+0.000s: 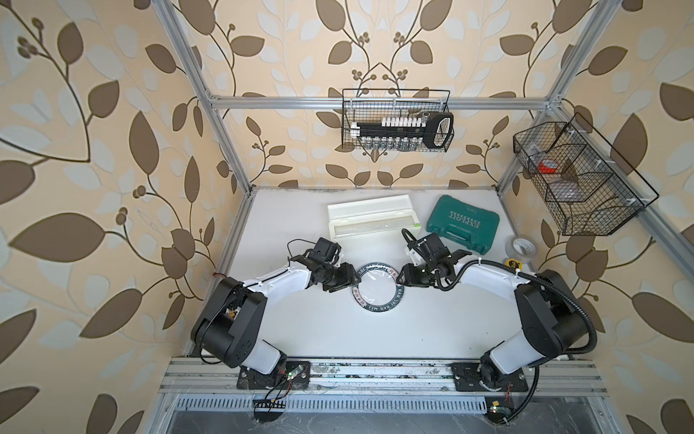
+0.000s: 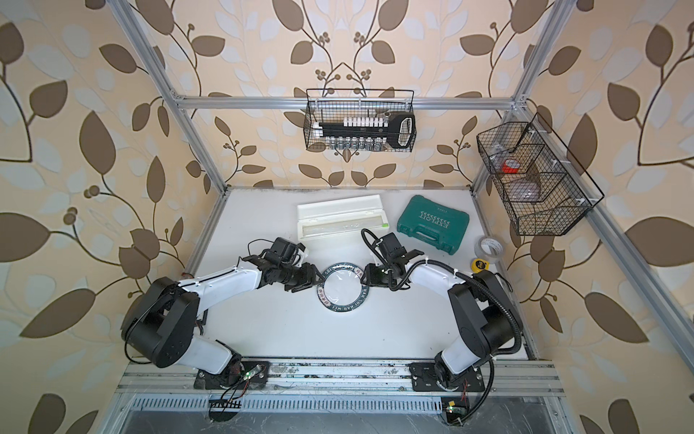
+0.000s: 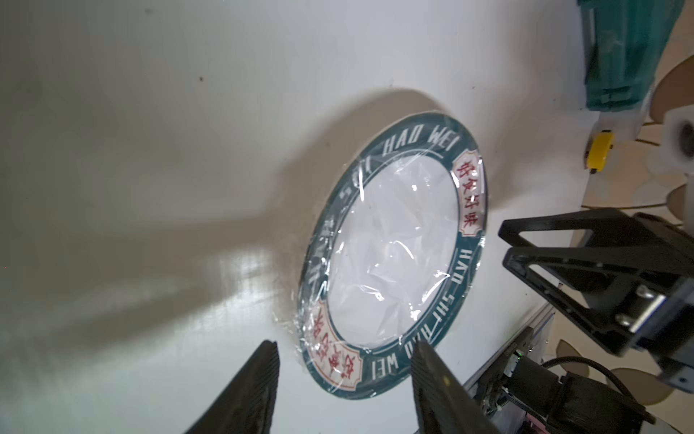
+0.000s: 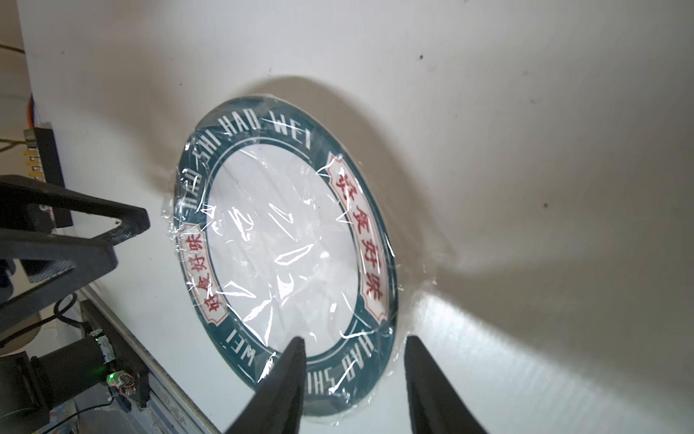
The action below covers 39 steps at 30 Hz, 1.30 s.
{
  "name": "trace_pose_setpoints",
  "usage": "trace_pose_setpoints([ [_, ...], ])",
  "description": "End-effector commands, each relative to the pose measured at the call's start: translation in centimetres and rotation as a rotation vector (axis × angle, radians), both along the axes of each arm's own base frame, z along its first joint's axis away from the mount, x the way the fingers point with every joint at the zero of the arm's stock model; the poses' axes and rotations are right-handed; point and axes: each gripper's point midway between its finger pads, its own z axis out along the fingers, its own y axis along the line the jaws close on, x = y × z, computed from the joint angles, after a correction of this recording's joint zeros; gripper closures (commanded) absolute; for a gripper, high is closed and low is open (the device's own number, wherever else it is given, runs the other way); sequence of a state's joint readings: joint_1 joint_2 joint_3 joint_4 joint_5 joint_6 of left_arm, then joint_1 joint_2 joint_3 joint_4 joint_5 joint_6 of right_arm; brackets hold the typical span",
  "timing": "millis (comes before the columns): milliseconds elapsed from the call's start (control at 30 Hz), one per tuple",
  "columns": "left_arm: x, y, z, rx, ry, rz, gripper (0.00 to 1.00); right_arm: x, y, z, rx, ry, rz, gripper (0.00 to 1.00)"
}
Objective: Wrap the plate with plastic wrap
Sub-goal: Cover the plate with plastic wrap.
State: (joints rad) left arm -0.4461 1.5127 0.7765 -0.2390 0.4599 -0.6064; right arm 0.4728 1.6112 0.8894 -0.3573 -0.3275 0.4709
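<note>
Plate (image 1: 375, 309) mid-bench (image 1: 338, 330), crinkly plastic wrap (image 1: 379, 287) stretched over it. Left end effector (image 3: 345, 345) at plate's left edge, right end effector (image 4: 355, 339) at right edge. Both jaws parted, grasping nothing.

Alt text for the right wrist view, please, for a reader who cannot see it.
A round plate with a dark green lettered rim lies on the white table, covered by crinkly plastic wrap. The right tool stands open over one edge, gripping nothing; the left tool is open beside the opposite edge.
</note>
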Motion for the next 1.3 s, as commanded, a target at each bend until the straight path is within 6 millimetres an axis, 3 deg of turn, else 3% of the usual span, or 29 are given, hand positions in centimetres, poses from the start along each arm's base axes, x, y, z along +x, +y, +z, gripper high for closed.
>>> trace_pose_setpoints([
  [0, 0.9, -0.5, 0.5, 0.018, -0.042, -0.031, 0.45, 0.1, 0.0, -1.0, -0.070, 0.020, 0.020, 0.55],
  [233, 0.8, -2.3, -0.5, -0.012, -0.022, -0.070, 0.60, 0.1, 0.8, -2.1, -0.116, 0.036, 0.059, 0.55],
  [400, 0.4, -3.0, -2.1, -0.027, 0.012, -0.086, 0.82, -0.4, 1.8, -2.4, -0.050, 0.058, 0.064, 0.60],
  [633, 0.4, -4.0, -2.6, -0.100, 0.025, -0.077, 0.86, -0.4, 3.6, -2.3, 0.164, 0.078, 0.015, 0.67],
  [767, 0.6, -4.0, -2.8, -0.111, 0.031, -0.063, 0.83, 0.1, 2.8, -2.8, 0.205, 0.080, -0.052, 0.72],
  [867, 0.7, -2.8, -2.7, -0.088, 0.032, -0.029, 0.74, 0.4, 1.5, -3.0, 0.148, 0.065, -0.077, 0.71],
  [1033, 1.0, -0.5, -2.2, -0.065, 0.036, 0.033, 0.53, 0.5, -0.5, -3.2, 0.094, 0.080, -0.112, 0.56],
  [1267, 0.8, 3.6, -0.5, -0.016, 0.061, 0.130, 0.40, -0.3, -3.3, -1.6, 0.088, 0.106, -0.141, 0.35],
])
